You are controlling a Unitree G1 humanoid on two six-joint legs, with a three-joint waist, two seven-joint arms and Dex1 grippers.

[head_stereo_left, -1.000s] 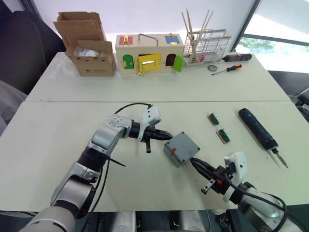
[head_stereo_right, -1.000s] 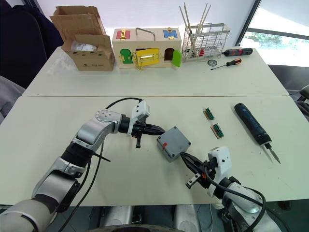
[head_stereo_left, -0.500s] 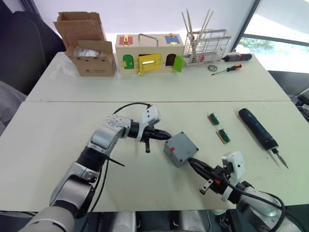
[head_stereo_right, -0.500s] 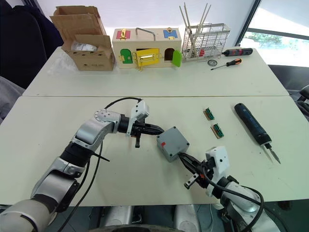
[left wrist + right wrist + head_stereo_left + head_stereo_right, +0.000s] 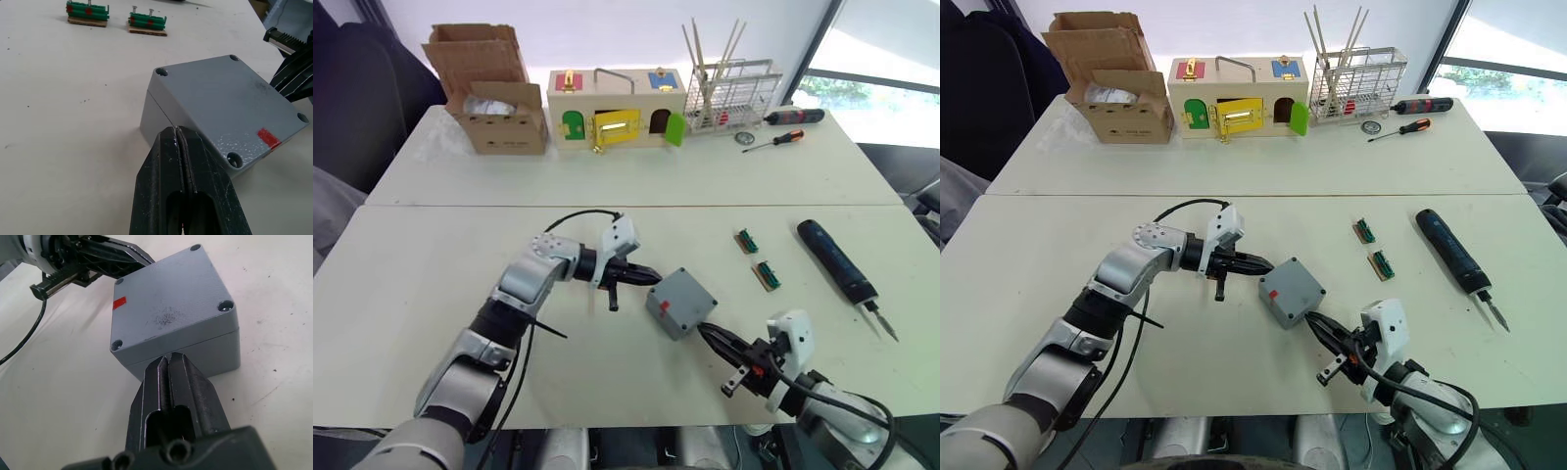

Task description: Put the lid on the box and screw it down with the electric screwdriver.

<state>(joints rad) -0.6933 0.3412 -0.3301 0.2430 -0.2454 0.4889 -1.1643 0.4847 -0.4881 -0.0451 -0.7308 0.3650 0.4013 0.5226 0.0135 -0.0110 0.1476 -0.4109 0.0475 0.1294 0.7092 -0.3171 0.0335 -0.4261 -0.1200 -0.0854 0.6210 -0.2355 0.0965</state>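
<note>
1. The lid (image 5: 168,303) is already sitting on the box (image 5: 205,355), seam lined up all round, and the pair sits on the near table (image 5: 431,284) roughly mid-way between my two arms.

2. My left gripper (image 5: 179,134) comes at the box from about 9 o'clock. Its wrist view shows the two fingers pressed together with nothing between them, tips touching the box's side right at the lid seam.

3. My right gripper (image 5: 169,361) comes in from about 5 o'clock. Its fingers are closed together as well, empty, tips against the box wall just under the lid edge.

4. The wrist views give me stuff the head views can't: the screw holes in the lid's corners, and I can't make out any screws in them. The red mark (image 5: 268,138) sits near one edge of the lid.

5. The head views cover the rest. The electric screwdriver (image 5: 838,261) lies flat around 3 o'clock from the box, well apart from it, bit pointing back toward me, nobody touching it.

6. Two small green terminal blocks (image 5: 757,258) sit between the box and the screwdriver; the left wrist view catches them too.

7. On the far table: cardboard box (image 5: 489,88) at 11 o'clock, wooden box with coloured doors (image 5: 615,108) at 12, wire rack (image 5: 732,93) and two hand screwdrivers (image 5: 783,127) around 1.
</note>
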